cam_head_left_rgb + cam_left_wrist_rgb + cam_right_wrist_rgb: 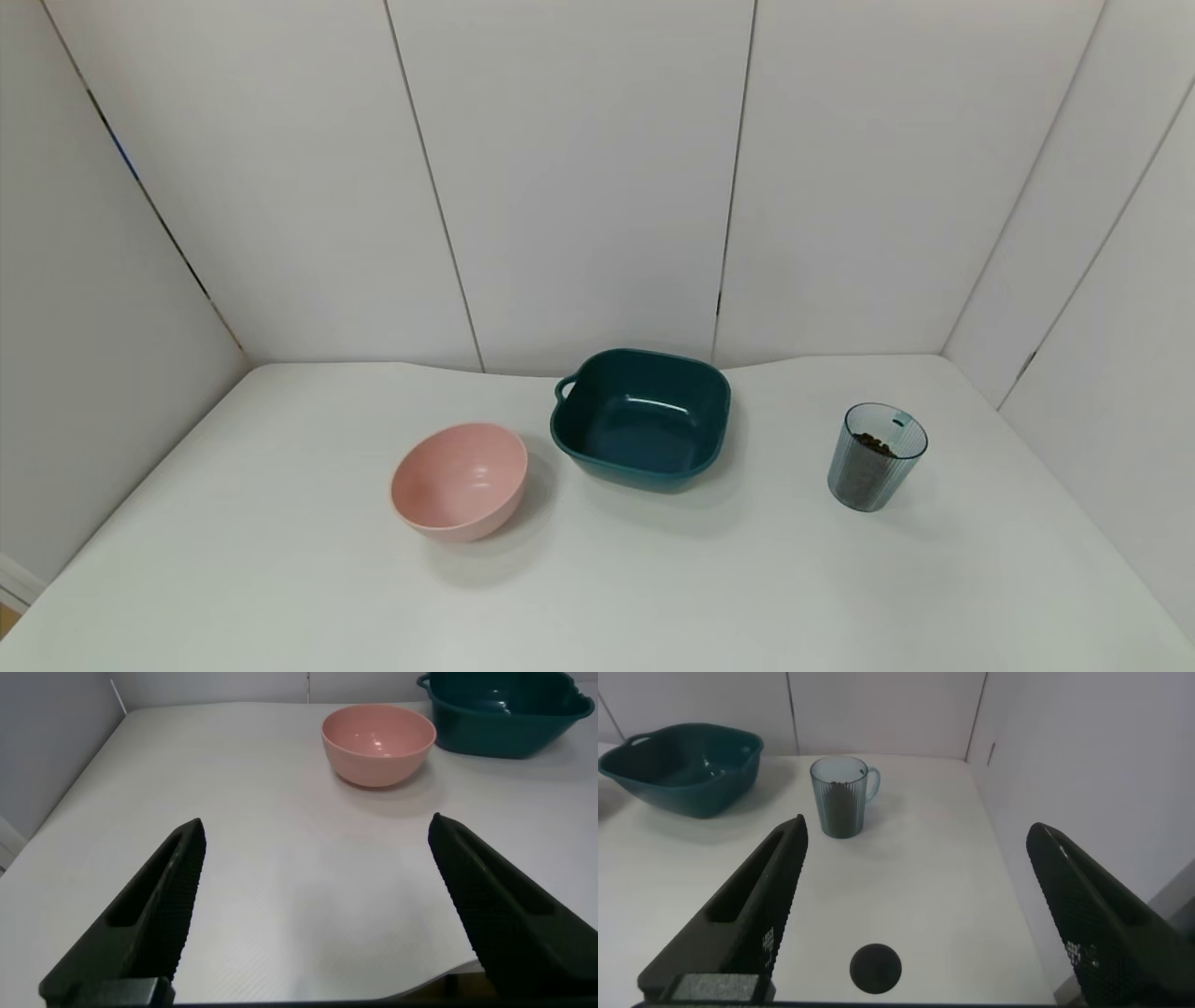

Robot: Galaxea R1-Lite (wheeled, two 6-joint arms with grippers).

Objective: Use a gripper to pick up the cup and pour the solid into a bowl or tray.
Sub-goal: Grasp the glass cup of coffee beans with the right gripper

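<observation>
**Operator:** My right pincer [915, 919] has its two black fingers spread wide with nothing between them, and it hangs above the near edge of the white worktop [653, 579]. Through the gap I see a small dark round spot [875, 966] on the surface close to the pincer.

**Second:** And the left one?

**Operator:** My left pincer [318, 919] is just as wide apart and holds nothing. It hangs over the worktop's near left part, well back from everything.

**Second:** Where is the cup?

**Operator:** The ribbed blue-grey cup [876, 457] stands upright on the right side of the worktop, well apart from both pincers. From the right wrist camera it sits beyond the spread fingers, between their lines, with its loop handle on its right side. The dark brown pellets [876, 444] lie inside it; I can see them through the open top and through the translucent wall.

**Second:** And the dish?

**Operator:** The dark teal rounded-square dish [642, 471] sits near the middle of the worktop, towards the back wall panels, with its loop handle on its left rear corner. It stands to the cup's left, clear of it. I see no pellets in it from the head camera. A round pink bowl [439, 509] sits just beside the dish on its left and a little nearer to me, not touching it.
</observation>
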